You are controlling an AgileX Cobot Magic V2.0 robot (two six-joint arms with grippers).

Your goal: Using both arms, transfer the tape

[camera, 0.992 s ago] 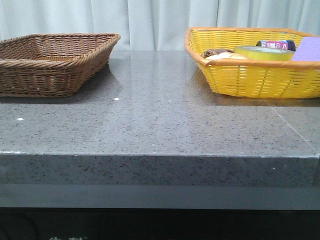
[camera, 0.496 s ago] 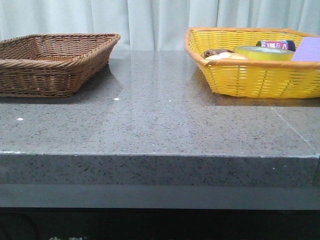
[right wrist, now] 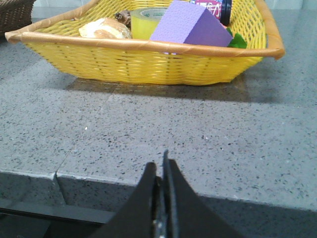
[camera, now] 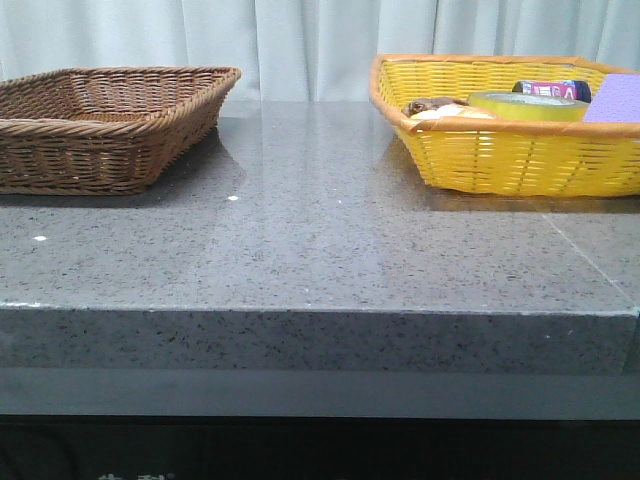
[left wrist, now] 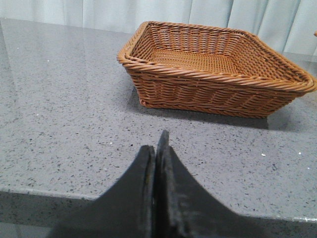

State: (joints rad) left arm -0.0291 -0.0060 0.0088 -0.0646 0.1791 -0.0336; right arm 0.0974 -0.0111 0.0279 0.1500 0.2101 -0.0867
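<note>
The yellow tape roll (camera: 525,105) lies flat in the yellow wicker basket (camera: 500,160) at the back right of the grey stone table. It also shows in the right wrist view (right wrist: 143,22), partly hidden behind a purple block (right wrist: 190,27). My right gripper (right wrist: 161,166) is shut and empty, low at the table's front edge, well short of the basket. My left gripper (left wrist: 156,144) is shut and empty, near the front edge, facing the brown wicker basket (left wrist: 213,84). Neither gripper shows in the front view.
The yellow basket also holds a bread roll (right wrist: 105,29), a dark small item (camera: 435,103), a purple-labelled can (camera: 550,89) and something green (right wrist: 237,42). The brown basket (camera: 100,130) stands at the back left with nothing showing in it. A curtain hangs behind the table.
</note>
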